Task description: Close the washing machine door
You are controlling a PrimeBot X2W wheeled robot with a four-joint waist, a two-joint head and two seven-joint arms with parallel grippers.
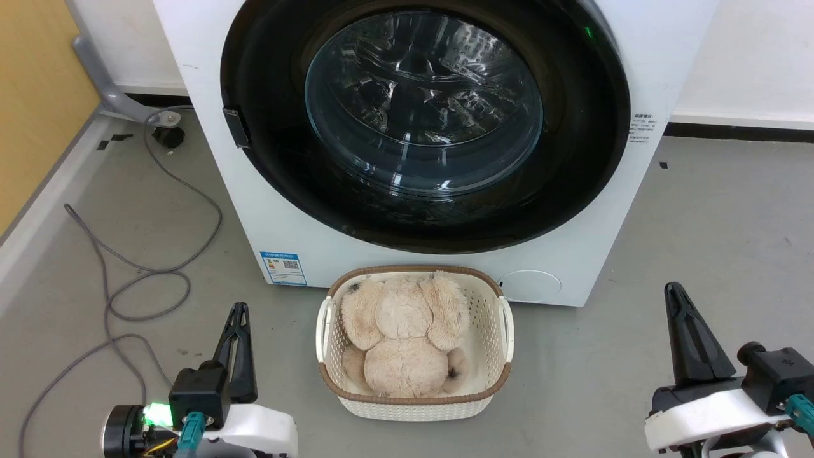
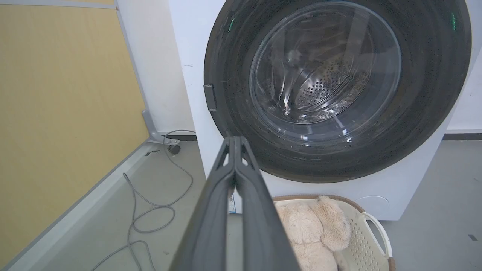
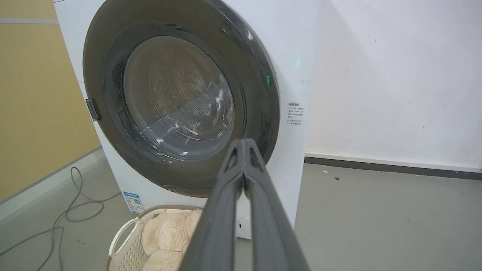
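Where grey floor (image 1: 699, 222) meets wall (image 1: 750, 57), left fingers (image 1: 241, 356) and right fingers (image 1: 690, 343) stand closed, empty.

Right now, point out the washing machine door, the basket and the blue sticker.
washing machine door (image 1: 585, 159): head view, black ring right of the glass.
basket (image 1: 413, 407): head view, front wall.
blue sticker (image 1: 283, 267): head view, its middle.
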